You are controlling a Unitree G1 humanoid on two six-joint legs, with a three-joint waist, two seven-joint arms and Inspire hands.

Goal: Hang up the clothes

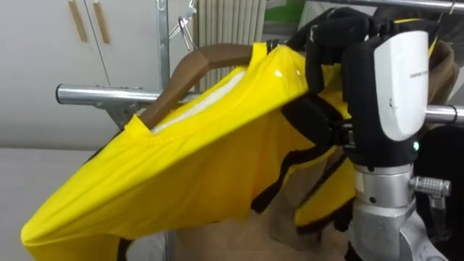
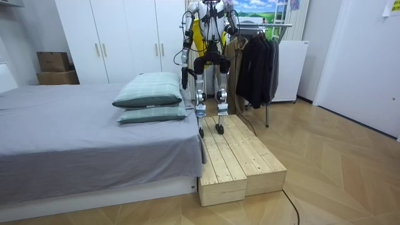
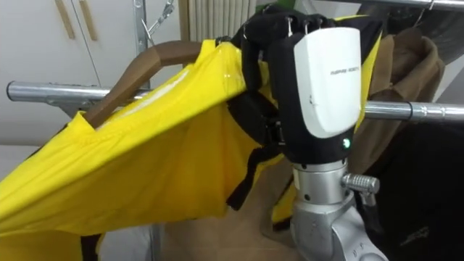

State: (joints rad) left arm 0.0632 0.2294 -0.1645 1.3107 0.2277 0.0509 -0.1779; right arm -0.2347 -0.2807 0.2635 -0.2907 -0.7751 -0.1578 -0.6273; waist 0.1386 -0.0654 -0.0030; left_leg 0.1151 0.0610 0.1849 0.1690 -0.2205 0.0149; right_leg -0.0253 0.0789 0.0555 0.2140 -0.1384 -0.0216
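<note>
Fingers (image 3: 262, 36) of the right hand (image 3: 322, 72) are clenched over the yellow shirt (image 1: 181, 167) where it covers one end of the wooden hanger (image 1: 199, 64). I read the hand raised in front of the rail (image 1: 101, 94), back toward the camera, wrist below. Shirt and hanger tilt across the rail, with the hook (image 1: 185, 29) above it. A brown jacket (image 3: 409, 61) hangs from the rail. The room view adds the robot on a wooden platform (image 2: 244, 156) facing the rail, dark garments (image 2: 256, 62) hung there, and the left hand (image 2: 184, 70) low, its state not something I can tell.
</note>
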